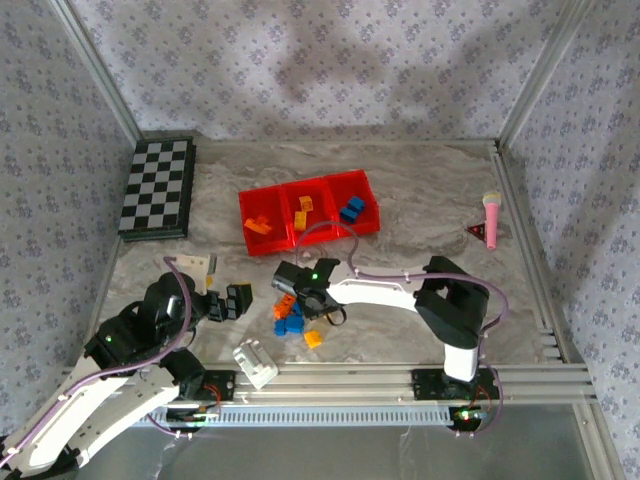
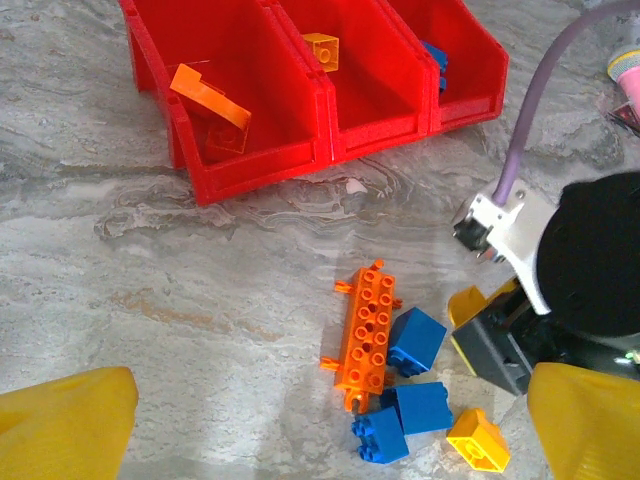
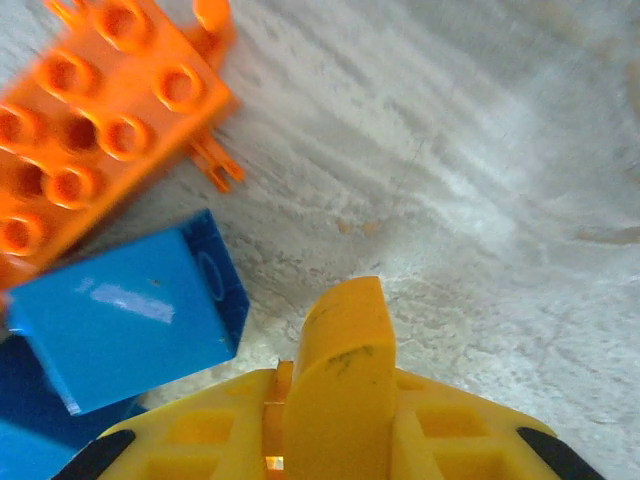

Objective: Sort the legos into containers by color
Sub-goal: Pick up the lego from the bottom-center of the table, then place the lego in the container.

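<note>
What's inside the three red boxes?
The left bin holds orange legos, the middle bin yellow legos, the right bin blue legos. Each near wall covers the floor right behind it, so anything there is hidden.

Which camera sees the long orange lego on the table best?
The left wrist view. There the long orange lego lies whole and sharp, its studs showing, beside blue bricks. The top external view shows it as a tiny orange speck, and the right wrist view shows one blurry end.
</note>
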Controlling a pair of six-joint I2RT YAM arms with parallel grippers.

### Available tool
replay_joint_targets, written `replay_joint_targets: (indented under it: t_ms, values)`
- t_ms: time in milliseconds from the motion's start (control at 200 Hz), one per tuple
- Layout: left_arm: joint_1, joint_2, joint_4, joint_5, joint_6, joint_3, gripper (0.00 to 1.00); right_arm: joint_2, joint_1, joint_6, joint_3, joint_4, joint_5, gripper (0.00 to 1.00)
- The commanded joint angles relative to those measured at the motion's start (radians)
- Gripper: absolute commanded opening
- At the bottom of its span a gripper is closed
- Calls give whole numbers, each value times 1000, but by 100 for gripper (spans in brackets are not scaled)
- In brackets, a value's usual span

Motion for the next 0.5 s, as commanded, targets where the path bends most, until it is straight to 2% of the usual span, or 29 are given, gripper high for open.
replay_joint_targets:
  t_ms: [0,160,290,495]
  values:
    - [-9,7,5,-8,-6,-3,100,-67,-35,-75,90,-50,57,28]
    - [-8,4,4,-6,-6,-2,100,-68,-121,-180,206,-31,60,26]
    - [-10,1,5,-5,-8,-3,100,-49,-211,-265,285,64,-9,25]
    - [-12,1,5,-1,-7,-4,100,90,-345,-351,438,127,-64,25]
